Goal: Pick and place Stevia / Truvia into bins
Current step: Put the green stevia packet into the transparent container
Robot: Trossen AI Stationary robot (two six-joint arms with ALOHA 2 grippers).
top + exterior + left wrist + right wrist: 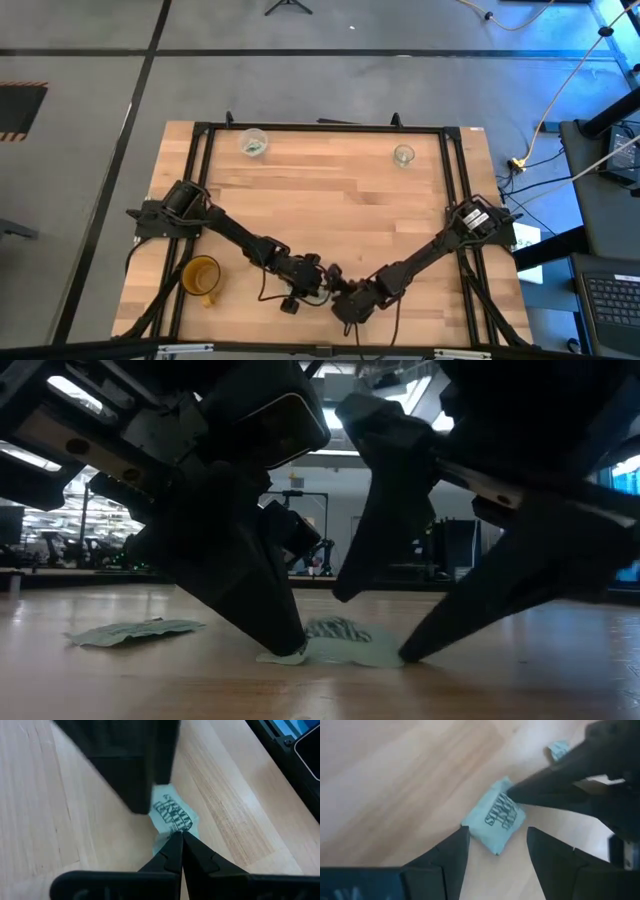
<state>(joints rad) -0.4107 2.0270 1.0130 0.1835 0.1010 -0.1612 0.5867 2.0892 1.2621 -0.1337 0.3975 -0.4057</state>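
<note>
- Sachet (499, 819) lies flat on the table (330, 190) near its front edge, right where both arms meet.
- Left gripper (178, 839) is down on it, fingers closed together, tips pressing one edge of the sachet; whether paper is really caught between them is hard to tell.
- Right gripper (497, 840) sits low with its fingers spread wide, straddling the same sachet from the other side, gripping nothing.
- Low view shows both sets of dark fingers planted at opposite ends of the sachet, and a second sachet (135, 630) lying on the wood nearby.
- Both bins stand at the far edge: the cloudy cup (252, 142) on the left, with something already in it, and the clear cup (403, 155) on the right, well apart from the action. Yellow mug (202, 277) sits beside the left arm.
- Risk one: the two grippers are almost touching; if the right one closes now, its fingers may knock the left tips or tear the paper between them.
- Risk two: a pinch on just a thin edge could slip, dropping the sachet on the long carry to a cup.
- Risk three: a flat sachet on wood gives little to bite; fingers may scrape over it and push it away.
</note>
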